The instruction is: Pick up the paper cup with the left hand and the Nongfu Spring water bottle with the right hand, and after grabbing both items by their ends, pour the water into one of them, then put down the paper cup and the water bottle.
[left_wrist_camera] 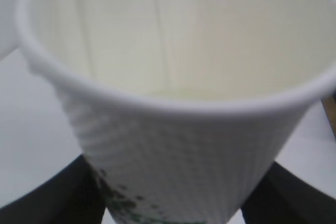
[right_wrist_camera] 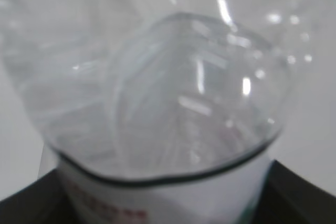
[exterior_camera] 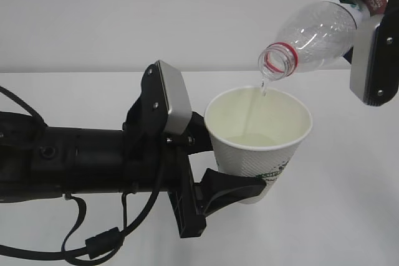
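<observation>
The left pincer grips the paper cup low on its wall, one black jaw on each side, and holds it up off the white surface, tipped a little toward the right. The left wrist view shows the same hold from close: the cup fills the picture, its rolled rim uppermost, with a dark jaw at each lower corner and the green print near the base. The right pincer, at the upper right, is clamped on the Nongfu Spring water bottle around its labelled end. The bottle is tilted with its open, red-ringed neck pointing down and left, just above the cup's mouth and not touching the rim. A thin stream of the water falls from the neck into the cup. In the right wrist view the clear bottle is blurred, with the label edge and dark jaws along the bottom.
</observation>
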Available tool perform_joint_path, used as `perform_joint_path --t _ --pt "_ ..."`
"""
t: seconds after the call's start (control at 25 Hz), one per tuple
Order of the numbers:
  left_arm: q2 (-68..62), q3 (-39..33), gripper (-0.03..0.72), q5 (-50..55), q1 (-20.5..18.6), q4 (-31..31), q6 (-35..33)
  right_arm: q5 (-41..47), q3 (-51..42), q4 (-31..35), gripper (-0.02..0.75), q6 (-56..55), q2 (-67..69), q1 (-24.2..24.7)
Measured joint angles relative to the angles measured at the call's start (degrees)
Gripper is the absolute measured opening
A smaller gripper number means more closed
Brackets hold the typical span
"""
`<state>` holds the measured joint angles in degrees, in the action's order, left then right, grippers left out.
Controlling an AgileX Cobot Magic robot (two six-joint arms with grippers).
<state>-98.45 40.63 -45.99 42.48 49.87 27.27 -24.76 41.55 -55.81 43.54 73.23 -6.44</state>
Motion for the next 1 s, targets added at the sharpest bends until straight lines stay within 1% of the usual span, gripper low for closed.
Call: perform_joint_path --t 1.0 --pt "0.0 0.0 0.508 0.0 0.0 0.0 0.0 0.0 0.0 0.0 0.522 0.12 0.0 0.0"
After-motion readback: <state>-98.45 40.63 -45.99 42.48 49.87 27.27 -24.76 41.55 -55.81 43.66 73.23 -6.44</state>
